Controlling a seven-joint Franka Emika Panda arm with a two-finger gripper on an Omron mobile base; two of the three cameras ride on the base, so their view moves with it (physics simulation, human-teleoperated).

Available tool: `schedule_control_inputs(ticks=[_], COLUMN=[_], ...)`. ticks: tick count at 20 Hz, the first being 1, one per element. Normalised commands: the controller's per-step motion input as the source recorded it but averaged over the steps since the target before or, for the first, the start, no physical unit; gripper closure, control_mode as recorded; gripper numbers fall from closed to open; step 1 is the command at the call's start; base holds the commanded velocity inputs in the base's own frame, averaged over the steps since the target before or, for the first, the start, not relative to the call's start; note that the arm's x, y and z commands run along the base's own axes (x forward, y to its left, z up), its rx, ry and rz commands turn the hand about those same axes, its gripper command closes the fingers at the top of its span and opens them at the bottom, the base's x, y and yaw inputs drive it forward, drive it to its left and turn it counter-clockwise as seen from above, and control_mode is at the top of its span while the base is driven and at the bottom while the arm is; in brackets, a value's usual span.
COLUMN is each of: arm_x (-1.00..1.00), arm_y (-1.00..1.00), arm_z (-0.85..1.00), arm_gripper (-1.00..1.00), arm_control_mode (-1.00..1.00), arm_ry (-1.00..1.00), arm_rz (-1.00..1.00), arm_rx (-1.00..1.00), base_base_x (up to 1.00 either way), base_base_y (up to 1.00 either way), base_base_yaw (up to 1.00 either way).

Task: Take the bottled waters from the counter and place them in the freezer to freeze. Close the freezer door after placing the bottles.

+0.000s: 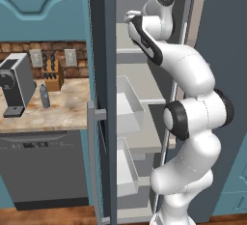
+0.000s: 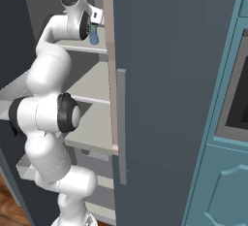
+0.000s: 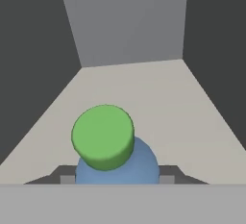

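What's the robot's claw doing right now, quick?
Claw: shut on the blue bottle with the green top, over a freezer shelf.

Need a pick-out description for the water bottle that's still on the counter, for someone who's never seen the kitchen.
Find the beige marbled counter left of the open freezer door. A dark coffee machine stands at its left end, and the grey-blue bottle is just to that machine's right, in front of the knife block. It is slim, upright and shorter than the machine.
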Motion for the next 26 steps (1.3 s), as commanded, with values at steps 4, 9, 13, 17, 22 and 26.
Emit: schedule_control_inputs(ticks=[4, 9, 13, 17, 22, 26], arm_x=[0.07, 0.00, 0.01, 0.00, 0.00, 0.00], arm_y=[0.01, 0.00, 0.01, 0.00, 0.00, 0.01], arm_z=[-0.16, -0.10, -0.05, 0.00, 0.00, 0.00], arm_gripper=[1.00, 1.00, -1.00, -1.00, -1.00, -1.00], arm_control_mode=[-1.00, -1.00, -1.00, -1.00, -1.00, -1.00], arm_ry=[0.01, 0.02, 0.00, 0.00, 0.00, -0.01], arm_rz=[0.00, 0.00, 0.00, 0.00, 0.00, 0.00], arm_rx=[0.00, 0.00, 0.00, 0.00, 0.00, 0.00], base_base_x=[0.00, 0.00, 0.00, 0.00, 0.00, 0.00], base_base_y=[0.00, 0.00, 0.00, 0.00, 0.00, 0.00], base_base_yaw=[0.00, 0.00, 0.00, 0.00, 0.00, 0.00])
